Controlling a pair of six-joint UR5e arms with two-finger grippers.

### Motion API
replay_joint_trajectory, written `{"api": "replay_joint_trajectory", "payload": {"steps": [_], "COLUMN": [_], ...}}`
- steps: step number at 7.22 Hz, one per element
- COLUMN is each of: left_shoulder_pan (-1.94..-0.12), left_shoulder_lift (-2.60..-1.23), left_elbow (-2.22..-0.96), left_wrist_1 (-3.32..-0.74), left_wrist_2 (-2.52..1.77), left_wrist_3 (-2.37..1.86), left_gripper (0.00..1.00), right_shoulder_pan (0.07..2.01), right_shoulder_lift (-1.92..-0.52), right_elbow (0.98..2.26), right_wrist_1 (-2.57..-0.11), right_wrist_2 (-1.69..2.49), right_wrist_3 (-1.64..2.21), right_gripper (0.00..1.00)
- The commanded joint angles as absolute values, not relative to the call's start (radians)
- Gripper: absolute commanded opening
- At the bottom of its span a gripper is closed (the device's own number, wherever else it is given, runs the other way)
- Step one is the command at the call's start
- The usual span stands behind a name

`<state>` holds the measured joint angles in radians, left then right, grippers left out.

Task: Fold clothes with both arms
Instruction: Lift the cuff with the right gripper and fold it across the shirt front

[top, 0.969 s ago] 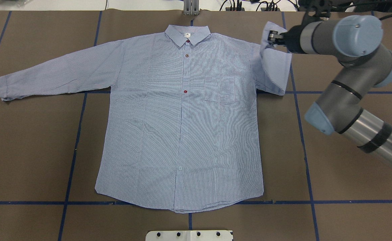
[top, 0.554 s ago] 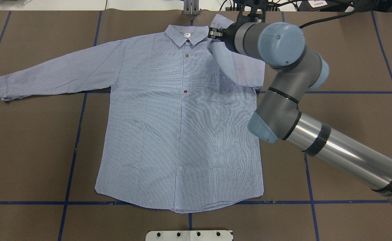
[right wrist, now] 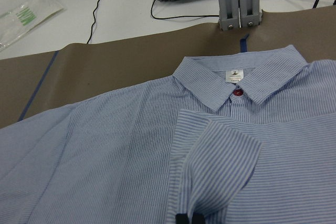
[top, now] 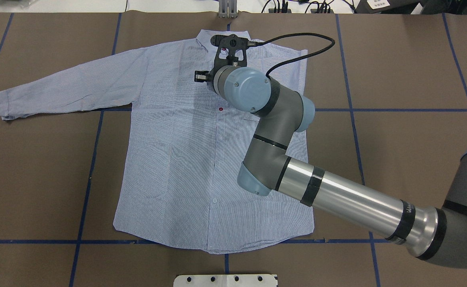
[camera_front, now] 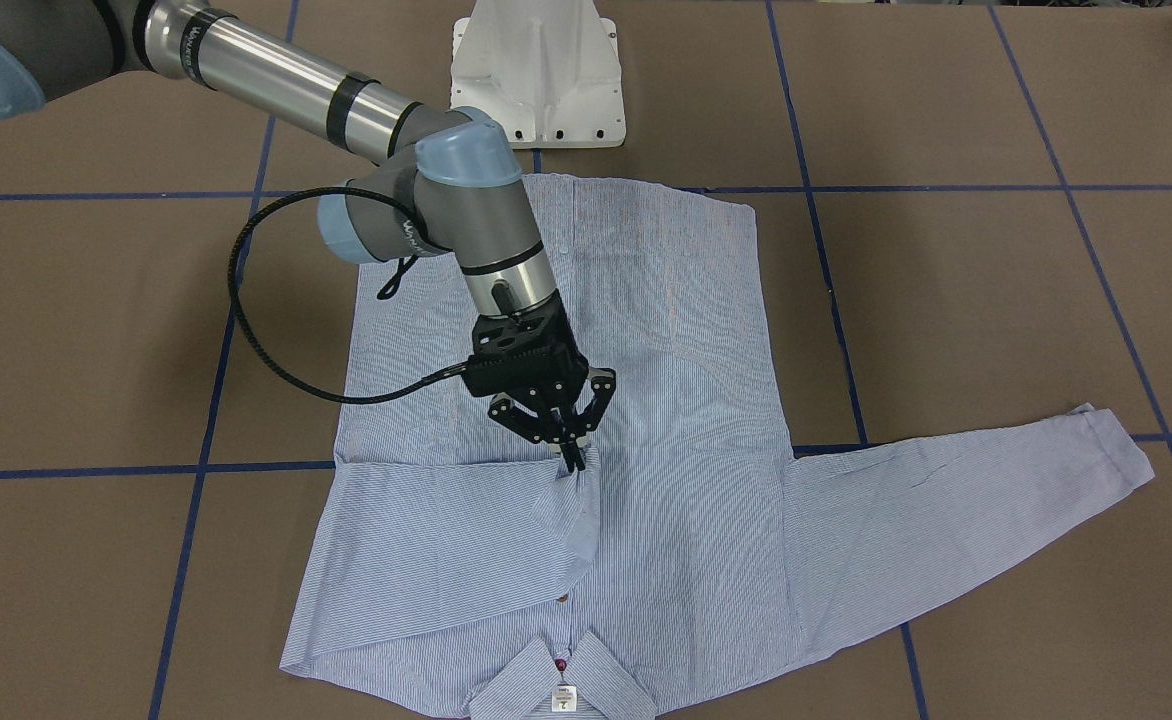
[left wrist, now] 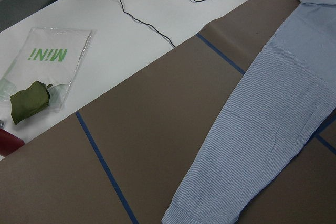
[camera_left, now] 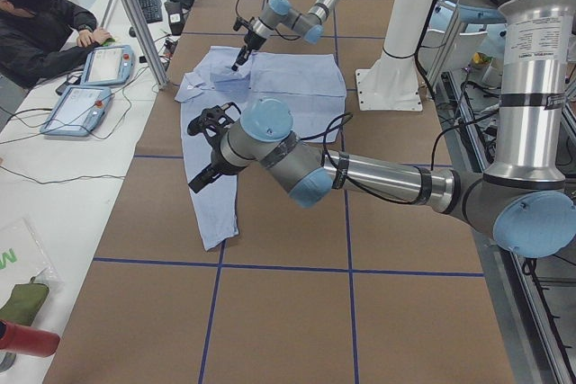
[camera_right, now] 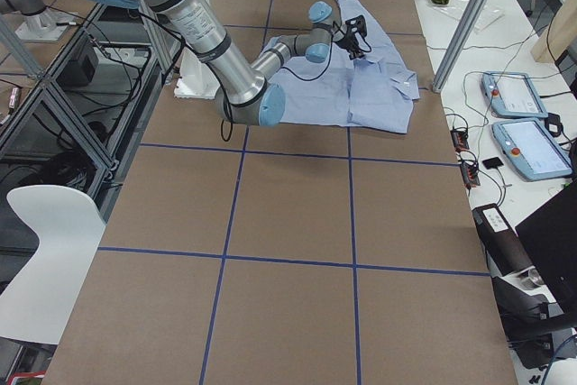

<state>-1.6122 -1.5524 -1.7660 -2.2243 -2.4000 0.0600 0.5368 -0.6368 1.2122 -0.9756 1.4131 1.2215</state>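
The light blue striped shirt (top: 177,159) lies flat, front up, collar (right wrist: 236,80) at the far edge. My right gripper (camera_front: 572,458) is shut on the cuff of the shirt's left sleeve (camera_front: 446,540), which is folded across the chest; the cuff hangs just above the button line. The same gripper shows in the overhead view (top: 200,76) and in its wrist view (right wrist: 189,219). The other sleeve (top: 70,89) lies stretched out to the left. My left gripper (camera_left: 205,175) hovers over that sleeve's lower part (left wrist: 262,140); I cannot tell whether it is open or shut.
The white pedestal base (camera_front: 536,70) stands at the near table edge. Blue tape lines (top: 86,179) cross the brown table cover. A metal post (top: 227,10) stands beyond the collar. An operator (camera_left: 36,24) and teach pendants (camera_left: 81,110) are at the far side table.
My right gripper has carried the sleeve cuff leftward from beyond the shirt's left shoulder, over the chest, to the button line. The body and the other sleeve have not moved.
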Motion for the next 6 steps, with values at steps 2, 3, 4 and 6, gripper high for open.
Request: {"api": "replay_joint_trajectory", "payload": {"steps": [2,3,4,6], "left_shoulder_pan": [-1.614,-1.614,-1.614,-1.612], "left_shoulder_lift": [-1.549,-1.54,-1.537,-1.542], "left_elbow": [-1.764,-1.764,-1.764,-1.732], "left_wrist_1": [-2.224,-2.224,-2.224,-2.235], "left_wrist_2": [-2.401,-2.401,-2.401,-2.398], "left_wrist_3": [0.061,0.063,0.063,0.055], "left_gripper": [1.0,1.0,1.0,1.0], "right_shoulder_pan": [0.486,0.489,0.501,0.631], "right_shoulder_lift": [-0.42,-0.331,-0.319,-0.328], "right_elbow": [1.105,1.082,1.081,1.086], "right_wrist_1": [-1.39,-1.593,-1.633,-1.635], "right_wrist_2": [1.41,1.416,1.42,1.585], "right_wrist_3": [1.297,1.304,1.305,1.261], "right_gripper": [1.0,1.0,1.0,1.0]}}
